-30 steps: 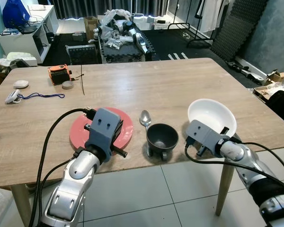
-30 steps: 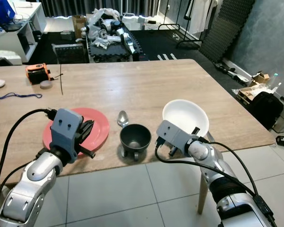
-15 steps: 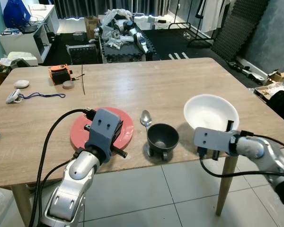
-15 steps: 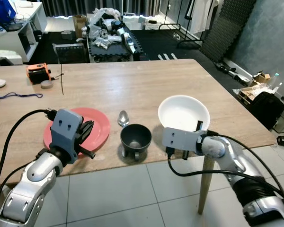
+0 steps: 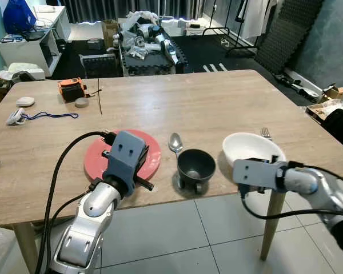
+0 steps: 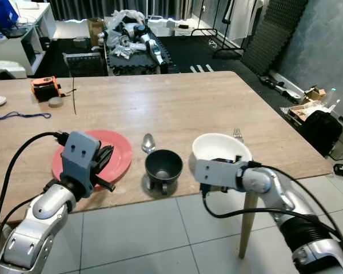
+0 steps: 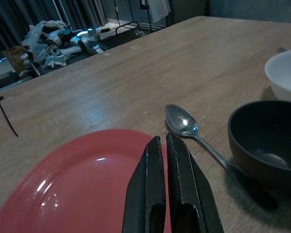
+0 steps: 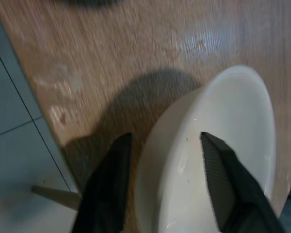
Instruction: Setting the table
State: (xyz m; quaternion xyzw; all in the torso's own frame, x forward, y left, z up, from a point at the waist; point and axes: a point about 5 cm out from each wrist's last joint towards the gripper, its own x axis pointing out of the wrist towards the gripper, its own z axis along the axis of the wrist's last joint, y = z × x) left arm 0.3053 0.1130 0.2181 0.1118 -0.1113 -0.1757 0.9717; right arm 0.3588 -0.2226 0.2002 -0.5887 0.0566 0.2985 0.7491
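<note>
My right gripper (image 8: 165, 138) is open around the near rim of the white bowl (image 5: 251, 147), with one finger inside it and one outside. The bowl is at the table's front right edge. Behind the bowl lies a fork (image 5: 266, 133). A black bowl (image 5: 196, 165) stands left of it, and a spoon (image 5: 175, 142) lies beside that. My left gripper (image 7: 162, 141) hovers shut and holding nothing over the near part of the red plate (image 5: 97, 154).
At the table's far left are an orange tape measure (image 5: 71, 88), a small round lid (image 5: 81, 103) and a white item on a blue cord (image 5: 16, 117). The table's front edge (image 5: 160, 202) drops to tiled floor. Clutter lies beyond the far side.
My right gripper has drawn the white bowl nearer the front edge, and it now looks flatter. A fork now shows behind it. The left arm has not moved.
</note>
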